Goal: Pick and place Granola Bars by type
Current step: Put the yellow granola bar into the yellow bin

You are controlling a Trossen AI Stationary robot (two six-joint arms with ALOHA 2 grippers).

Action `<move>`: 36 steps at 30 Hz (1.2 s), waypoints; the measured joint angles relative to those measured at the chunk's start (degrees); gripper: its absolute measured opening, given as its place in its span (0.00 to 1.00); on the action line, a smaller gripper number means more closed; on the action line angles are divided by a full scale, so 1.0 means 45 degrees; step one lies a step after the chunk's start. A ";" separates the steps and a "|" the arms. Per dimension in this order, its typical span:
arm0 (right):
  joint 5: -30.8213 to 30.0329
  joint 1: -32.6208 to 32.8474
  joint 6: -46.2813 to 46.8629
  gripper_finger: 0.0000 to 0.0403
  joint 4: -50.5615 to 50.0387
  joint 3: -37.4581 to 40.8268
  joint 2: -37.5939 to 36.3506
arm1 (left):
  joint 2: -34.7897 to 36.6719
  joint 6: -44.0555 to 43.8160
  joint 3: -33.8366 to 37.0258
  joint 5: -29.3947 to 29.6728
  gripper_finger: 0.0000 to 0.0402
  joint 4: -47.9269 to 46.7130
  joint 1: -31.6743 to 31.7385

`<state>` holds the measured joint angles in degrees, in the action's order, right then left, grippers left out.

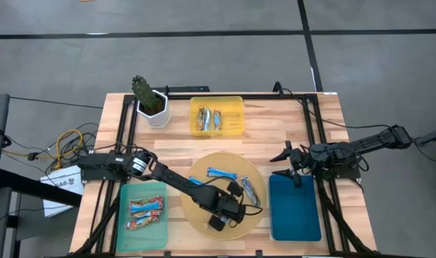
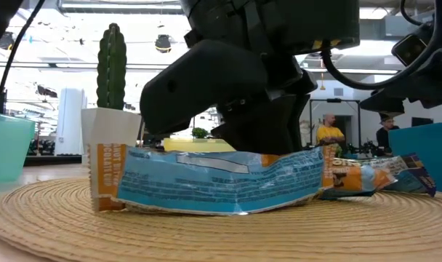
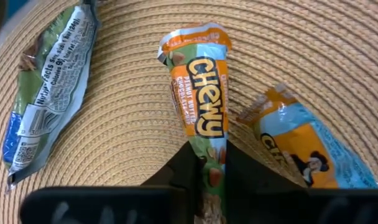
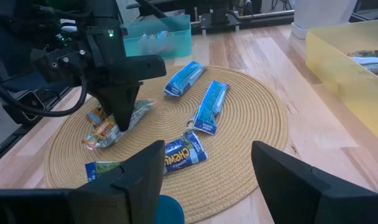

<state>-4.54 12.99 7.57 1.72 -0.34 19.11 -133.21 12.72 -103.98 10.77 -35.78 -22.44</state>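
On the round woven mat (image 1: 204,215) at the centre of the counter (image 1: 275,136), the left hand (image 1: 216,223) is down at the mat's near-left part, its two fingers (image 3: 183,171) pressed against an orange-and-blue granola bar (image 3: 201,112) marked "Chewy". The bar's end sits pinched between the fingers, its length lying flat on the weave. A second orange-and-blue bar (image 3: 301,149) lies just beside it, and a green-tinted wrapped bar (image 3: 49,93) lies apart on the other side.

Further bars remain on the mat: two blue-white bars (image 4: 207,106) spread across the middle and far part, with an orange-and-blue one filling the foreground of the low view.

The green tray (image 1: 143,215), left of the mat, holds a few bars with red, white and blue wrappers (image 1: 145,208). The yellow tray (image 1: 216,116), at the far side of the counter, holds several blue and silver-white bars (image 1: 209,120). The blue tray (image 1: 295,208), right of the mat, shows its bare floor.

The right hand (image 1: 288,163) hangs above the far end of the blue tray, fingers partly open with nothing between them.

A cactus in a white pot (image 1: 150,100) stands at the far-left corner of the counter. Two people (image 2: 328,131) are visible in the room beyond.
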 joint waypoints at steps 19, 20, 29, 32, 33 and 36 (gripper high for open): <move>0.0000 -0.0004 0.0002 0.58 0.0000 0.0000 0.0000 | -0.0005 -0.0338 -0.3839 0.0082 0.10 0.1252 -0.0104; 0.0000 0.0001 0.0000 0.58 -0.0004 0.0000 0.0000 | -0.0005 -0.0338 -0.4137 0.0083 0.10 0.1279 -0.0124; 0.0000 -0.0003 0.0005 0.58 -0.0002 -0.0003 0.0000 | 0.0015 -0.0852 -0.6396 0.0102 0.10 0.1310 -0.0299; 0.0000 -0.0002 0.0003 0.58 0.0000 0.0000 0.0000 | 0.0019 -0.1218 -0.6811 0.0101 0.10 0.1277 -0.0301; 0.0000 -0.0001 0.0000 0.58 0.0000 -0.0004 0.0000 | 0.0019 -0.1344 -0.6887 0.0101 0.10 0.1275 -0.0306; 0.0000 0.0001 0.0000 0.58 0.0000 -0.0005 0.0000 | 0.0029 -0.1630 -0.6899 0.0103 0.10 0.1430 -0.0270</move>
<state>-4.54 12.99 7.57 1.72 -0.36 19.11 -133.08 5.39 -135.02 11.23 -29.34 -23.65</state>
